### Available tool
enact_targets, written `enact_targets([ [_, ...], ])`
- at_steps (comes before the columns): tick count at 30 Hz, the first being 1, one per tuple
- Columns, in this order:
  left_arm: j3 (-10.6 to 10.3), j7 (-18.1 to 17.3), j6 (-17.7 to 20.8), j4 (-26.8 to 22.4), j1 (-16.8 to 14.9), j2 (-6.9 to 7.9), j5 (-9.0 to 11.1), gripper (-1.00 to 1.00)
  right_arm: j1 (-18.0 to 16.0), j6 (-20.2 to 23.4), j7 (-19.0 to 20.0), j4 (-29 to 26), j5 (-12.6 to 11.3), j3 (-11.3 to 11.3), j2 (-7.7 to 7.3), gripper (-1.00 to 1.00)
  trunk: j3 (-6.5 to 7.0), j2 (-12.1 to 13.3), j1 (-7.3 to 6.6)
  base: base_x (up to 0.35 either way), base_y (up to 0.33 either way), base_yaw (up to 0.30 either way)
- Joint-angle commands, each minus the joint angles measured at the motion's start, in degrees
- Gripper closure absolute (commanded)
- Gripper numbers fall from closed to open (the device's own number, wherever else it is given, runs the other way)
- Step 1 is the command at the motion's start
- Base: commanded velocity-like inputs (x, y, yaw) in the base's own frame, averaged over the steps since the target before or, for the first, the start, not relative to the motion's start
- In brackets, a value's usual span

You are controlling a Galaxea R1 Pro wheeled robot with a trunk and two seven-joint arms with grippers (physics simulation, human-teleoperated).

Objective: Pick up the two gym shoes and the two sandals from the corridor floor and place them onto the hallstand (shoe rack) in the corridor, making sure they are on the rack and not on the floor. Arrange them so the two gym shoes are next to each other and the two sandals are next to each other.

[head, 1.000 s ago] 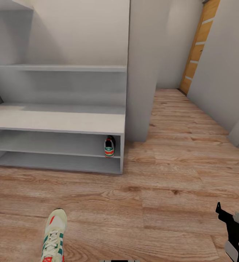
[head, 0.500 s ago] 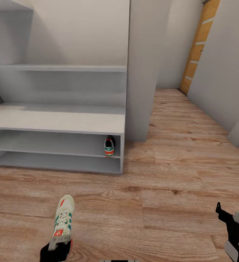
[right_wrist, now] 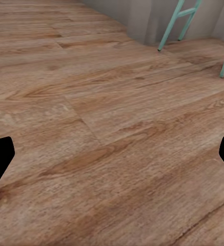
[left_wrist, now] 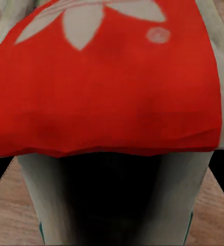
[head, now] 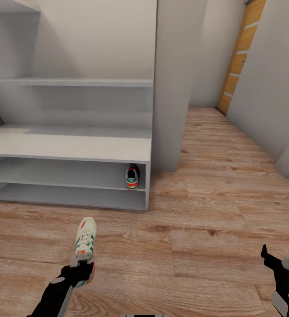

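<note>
Left claw (head: 79, 274) pinching gym shoe (head: 84, 243) by the middle; right claw (head: 280, 267) — apparently spread — over corridor floor (head: 197, 229).

Home corridor: hallstand (head: 74, 145), wooden door (head: 241, 57)

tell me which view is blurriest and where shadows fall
Left wrist view: blurriest, the shoe's red tongue sits too close, smeared. Head view: fairly sharp; soft shadow inside the rack's lower shelves. Right wrist view: floor grain softens toward the near edge, no glare.
</note>
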Motion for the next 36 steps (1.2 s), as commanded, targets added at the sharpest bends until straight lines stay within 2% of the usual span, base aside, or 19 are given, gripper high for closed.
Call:
enact_targets([
  [1,0.0,0.0,0.7,0.0,-0.6,-0.02,0.0,1.00,0.0,0.0,0.0,0.0,0.0,0.0,0.00,-1.00,0.00,0.0,0.00,0.000,0.000,0.000],
  [6,-1.3,0.0,5.1,0.1,-4.2,-0.10,0.0,1.00,0.0,0.0,0.0,0.0,0.0,0.0,0.00,-1.00,0.00,0.0,0.00,0.000,0.000,0.000],
  [10,-4.4,0.0,9.8,0.1,-7.1,-0.12,0.1,1.00,0.0,0.0,0.0,0.0,0.0,0.0,0.00,-1.00,0.00,0.0,0.00,0.000,0.000,0.000],
  [13,-5.2,0.0,13.0,0.1,-9.1,-0.26,0.1,1.00,0.0,0.0,0.0,0.0,0.0,0.0,0.00,-1.00,0.00,0.0,0.00,0.000,0.000,0.000],
  [15,-5.9,0.0,16.6,0.1,-11.2,-0.81,0.1,1.00,0.0,0.0,0.0,0.0,0.0,0.0,0.00,-1.00,0.00,0.0,0.00,0.000,0.000,0.000],
  [24,-7.9,0.0,28.7,0.2,-18.5,-2.06,0.1,1.00,0.0,0.0,0.0,0.0,0.0,0.0,0.00,-1.00,0.00,0.0,0.00,0.000,0.000,0.000],
  [29,-8.1,0.2,32.4,0.5,-21.9,-2.75,0.1,1.00,0.0,0.0,0.0,0.8,0.0,0.0,0.00,-1.00,0.00,0.0,0.00,0.000,0.000,0.000],
  [33,-8.2,0.2,33.3,4.9,-25.3,-3.15,0.1,1.00,0.0,0.0,0.0,1.1,0.0,0.0,0.00,-1.00,0.00,0.0,0.00,0.000,0.000,0.000],
  [36,-8.1,0.2,33.6,10.9,-28.8,-3.24,0.2,1.00,0.0,0.0,0.0,1.1,0.0,0.0,0.00,-1.00,0.00,0.0,0.00,0.000,0.000,0.000],
])
